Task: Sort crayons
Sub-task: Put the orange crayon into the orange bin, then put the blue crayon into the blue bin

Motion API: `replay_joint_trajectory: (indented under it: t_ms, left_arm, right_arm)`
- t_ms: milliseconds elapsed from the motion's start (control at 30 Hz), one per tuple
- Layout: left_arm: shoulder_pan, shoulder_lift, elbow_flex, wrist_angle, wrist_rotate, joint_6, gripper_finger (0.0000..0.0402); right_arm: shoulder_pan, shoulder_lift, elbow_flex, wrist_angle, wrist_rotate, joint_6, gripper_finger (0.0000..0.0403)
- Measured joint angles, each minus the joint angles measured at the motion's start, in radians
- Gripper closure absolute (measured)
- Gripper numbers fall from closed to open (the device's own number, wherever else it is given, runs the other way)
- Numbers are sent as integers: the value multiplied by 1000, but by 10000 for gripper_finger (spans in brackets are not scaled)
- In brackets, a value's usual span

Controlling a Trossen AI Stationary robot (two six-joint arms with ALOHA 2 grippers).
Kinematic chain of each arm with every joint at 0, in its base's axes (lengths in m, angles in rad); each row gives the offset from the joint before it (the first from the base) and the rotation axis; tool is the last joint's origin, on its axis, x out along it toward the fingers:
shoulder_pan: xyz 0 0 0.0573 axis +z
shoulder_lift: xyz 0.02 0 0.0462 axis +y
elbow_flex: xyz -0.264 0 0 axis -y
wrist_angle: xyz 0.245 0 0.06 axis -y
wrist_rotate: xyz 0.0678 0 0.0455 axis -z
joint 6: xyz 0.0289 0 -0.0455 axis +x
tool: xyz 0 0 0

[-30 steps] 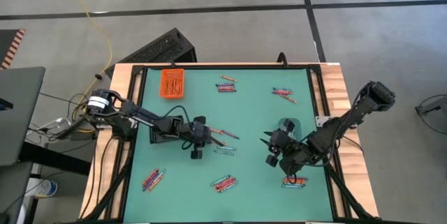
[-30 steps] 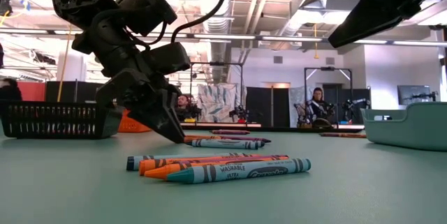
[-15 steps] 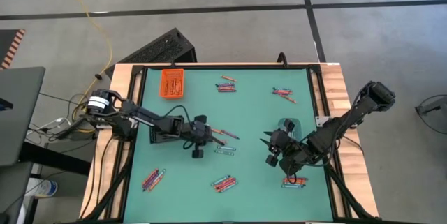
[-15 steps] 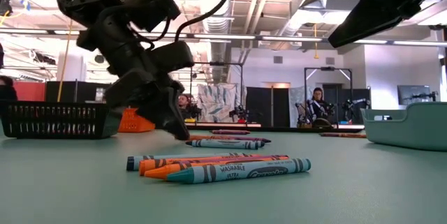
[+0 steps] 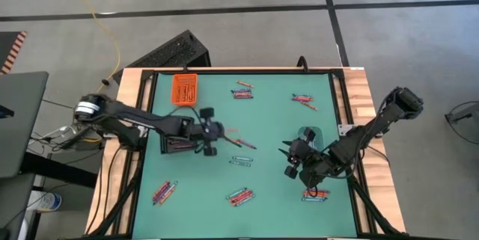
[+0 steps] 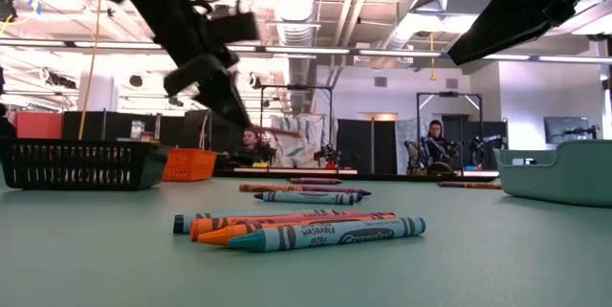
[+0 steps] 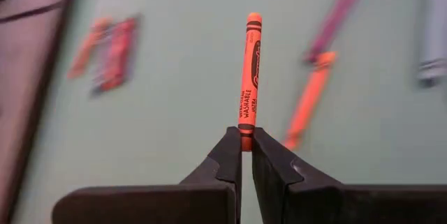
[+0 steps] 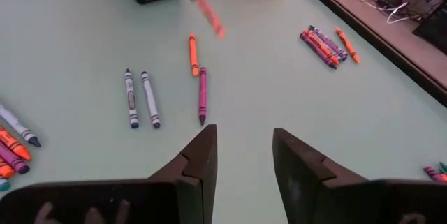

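Green mat (image 5: 269, 113): carries seven loose groups of crayons in the high view.
Held crayon (image 7: 248, 77): one, orange, clamped by its end between the left gripper's (image 7: 245, 142) closed fingers, lifted clear of the mat near the black tray (image 5: 177, 143).
Beneath it: one orange crayon (image 8: 193, 54) and one purple crayon (image 8: 202, 95) lying end to end, two blue-grey ones (image 8: 140, 98) side by side beside them.
Trays: three counted — orange (image 5: 185, 88), black, and clear teal (image 5: 309, 134).
Right gripper (image 8: 243, 155): fingers spread, holding nothing, hovering beside the teal tray.
Foreground group (image 6: 298, 230): about four crayons, touching.
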Motion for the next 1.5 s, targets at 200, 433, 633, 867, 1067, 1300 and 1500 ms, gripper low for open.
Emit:
replay_joint_trajectory:
  t_ms: [200, 433, 633, 867, 1067, 1300, 1500]
  left_arm:
    - [130, -212, -35, -160, -119, -105, 394]
    - [349, -393, -160, -198, -121, -320, 394]
    - [495, -426, -275, -179, -130, -448, 394]
    - [568, -426, -311, -120, -141, -468, 361]
    - [581, -425, -311, -121, -141, -474, 304]
    - [556, -425, -287, -45, -20, -396, 262]
    - [423, -423, -279, 159, 236, -356, 258]
  right_arm:
    - [0, 0, 0, 1, 1, 0, 271]
    - [0, 4, 0, 6, 6, 0, 271]
    - [-22, 66, -1, 16, 26, -2, 271]
    - [-80, 160, -1, 46, 21, -27, 271]
    - [-121, 183, -1, 54, -85, -30, 271]
    - [-125, 180, -1, 201, -113, -148, 271]
    - [-167, 239, 0, 537, -309, -427, 271]
